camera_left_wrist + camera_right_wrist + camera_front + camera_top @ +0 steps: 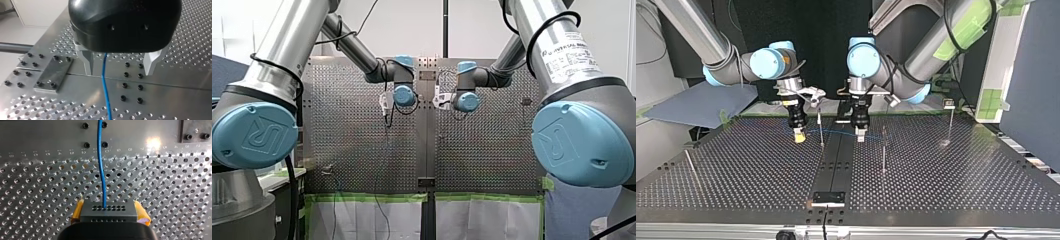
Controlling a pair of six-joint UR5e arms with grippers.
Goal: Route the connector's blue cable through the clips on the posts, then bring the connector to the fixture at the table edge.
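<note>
Right wrist view: my right gripper pinches the connector; left wrist view: my left gripper stands spread, its body hiding part of the blue cable.

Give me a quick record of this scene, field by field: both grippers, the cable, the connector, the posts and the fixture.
Right gripper: shut on the black connector, yellow pads at its sides
Left gripper: open, blue cable passing between its metal fingers, touching neither
Posts: standing on the table; cable in a clip or not, cannot tell
Fixture: at the table edge, connector not there yet
</note>
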